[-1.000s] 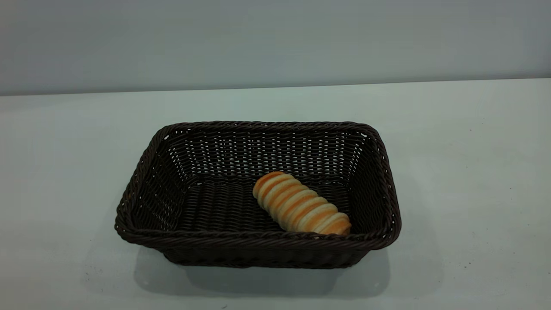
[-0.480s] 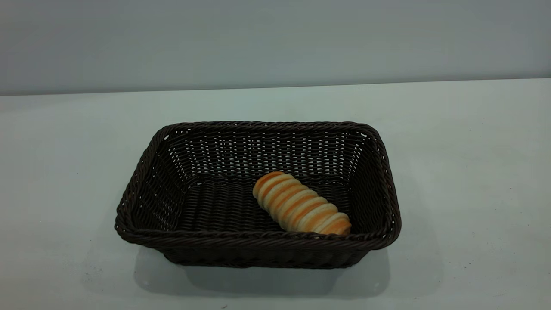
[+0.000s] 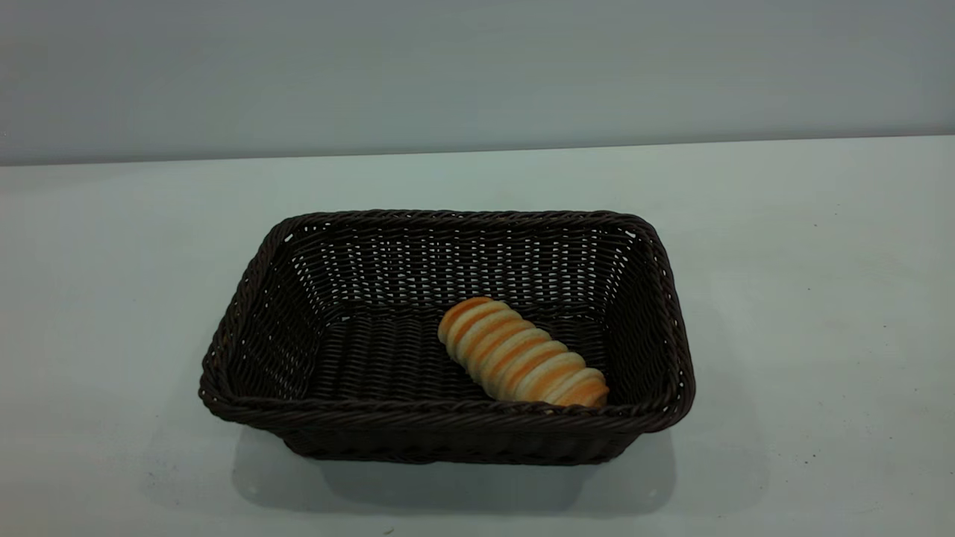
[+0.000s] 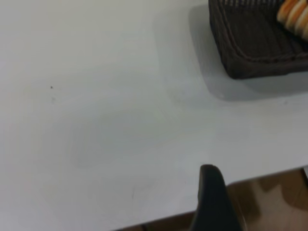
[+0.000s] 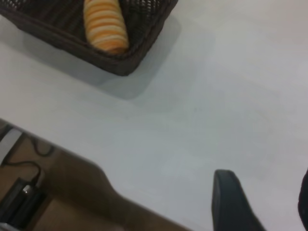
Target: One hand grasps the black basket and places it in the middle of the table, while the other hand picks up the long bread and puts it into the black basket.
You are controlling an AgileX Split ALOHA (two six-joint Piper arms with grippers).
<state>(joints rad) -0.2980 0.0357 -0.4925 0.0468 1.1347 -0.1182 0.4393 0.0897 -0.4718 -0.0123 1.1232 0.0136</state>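
Observation:
The black basket (image 3: 448,414) stands in the middle of the table (image 3: 806,298). The long bread (image 3: 522,354) lies inside it, slanted, toward the basket's right front corner. Neither arm shows in the exterior view. In the left wrist view the left gripper (image 4: 214,199) hangs over the table's edge, far from the basket (image 4: 250,60) and bread (image 4: 294,13). In the right wrist view the right gripper (image 5: 269,202) is open and empty over bare table, well away from the basket (image 5: 139,55) and bread (image 5: 106,24).
A plain grey wall (image 3: 477,67) stands behind the table. The wrist views show the table's edge with brown floor (image 4: 269,197) beyond it, and a cable and a dark box (image 5: 24,195) on the floor.

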